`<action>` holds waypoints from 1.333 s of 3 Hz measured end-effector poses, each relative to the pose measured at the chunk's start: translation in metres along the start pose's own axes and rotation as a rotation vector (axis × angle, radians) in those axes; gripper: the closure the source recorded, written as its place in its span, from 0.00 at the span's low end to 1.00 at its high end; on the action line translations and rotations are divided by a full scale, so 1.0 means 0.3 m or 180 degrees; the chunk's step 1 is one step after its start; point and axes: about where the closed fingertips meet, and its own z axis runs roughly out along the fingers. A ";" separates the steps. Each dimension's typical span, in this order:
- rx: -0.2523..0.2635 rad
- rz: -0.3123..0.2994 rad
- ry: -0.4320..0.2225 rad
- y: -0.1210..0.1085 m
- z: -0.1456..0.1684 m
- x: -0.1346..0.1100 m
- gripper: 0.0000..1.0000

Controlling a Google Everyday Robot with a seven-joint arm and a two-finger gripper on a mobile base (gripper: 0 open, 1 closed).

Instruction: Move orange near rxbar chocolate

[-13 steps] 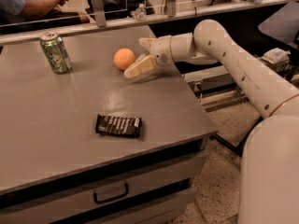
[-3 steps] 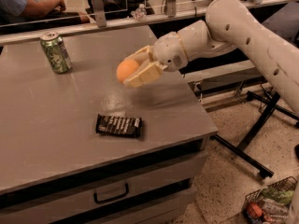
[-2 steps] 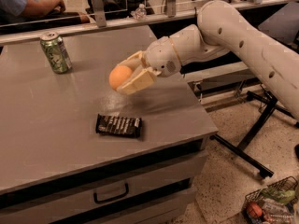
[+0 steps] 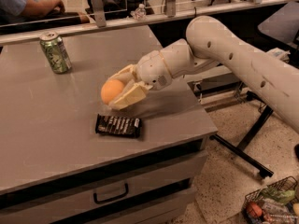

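The orange [image 4: 110, 90] is a round pale-orange fruit held between the cream fingers of my gripper [image 4: 119, 90], which is shut on it. The gripper reaches in from the right and holds the orange low over the grey table [image 4: 56, 120], just above and behind the rxbar chocolate [image 4: 118, 125]. The bar is a flat dark wrapper with white lettering, lying near the table's front edge. I cannot tell whether the orange touches the tabletop.
A green can [image 4: 55, 52] stands at the table's back left. A drawer with a handle [image 4: 110, 194] is below the front edge. A wire basket [image 4: 271, 204] of goods sits on the floor at the lower right. A person's arm [image 4: 32, 6] rests behind the back rail.
My gripper has carried the orange from the back of the table leftward and forward, to just behind the rxbar chocolate. The can and bar have not moved.
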 end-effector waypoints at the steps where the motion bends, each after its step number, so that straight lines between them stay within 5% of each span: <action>1: -0.0080 0.0015 -0.0037 0.024 0.028 0.023 0.82; 2: -0.0162 0.0035 -0.0036 0.046 0.049 0.036 0.50; 4: -0.0215 0.0031 0.0002 0.057 0.065 0.039 0.04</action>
